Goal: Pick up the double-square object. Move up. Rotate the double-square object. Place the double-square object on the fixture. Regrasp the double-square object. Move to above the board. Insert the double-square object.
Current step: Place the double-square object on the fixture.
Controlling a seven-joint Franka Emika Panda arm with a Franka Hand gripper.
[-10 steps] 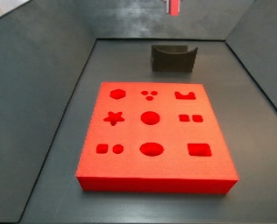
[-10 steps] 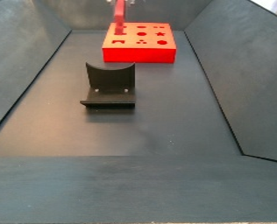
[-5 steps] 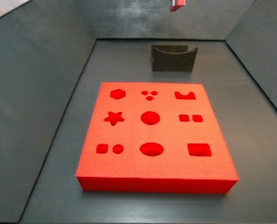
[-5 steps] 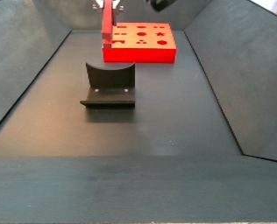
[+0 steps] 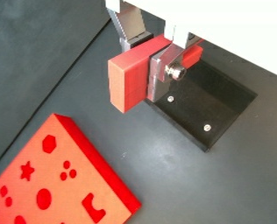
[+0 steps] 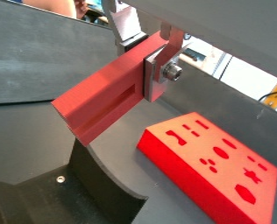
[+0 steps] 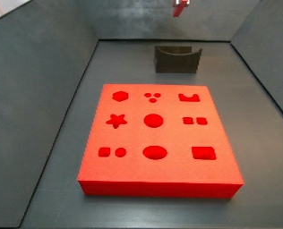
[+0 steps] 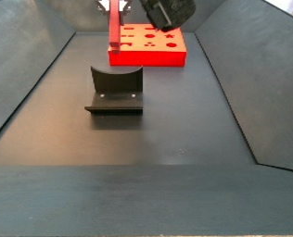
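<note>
red double-square object (image 5: 128,77) sits between the gripper (image 5: 145,63) and its silver fingers (image 5: 165,68) with dark pads. the board (image 7: 158,136) glows red-orange, its cutouts a deeper red. the fixture (image 8: 114,91) is dark grey on a dark grey floor (image 8: 174,130).

The gripper (image 5: 145,63) has flat silver plate fingers (image 6: 159,68) fastened with a screw, under a white body.

In a side view the gripper (image 7: 180,4) was cut off by the frame's edge — only the double-square object's (image 7: 180,7) tip showed.
</note>
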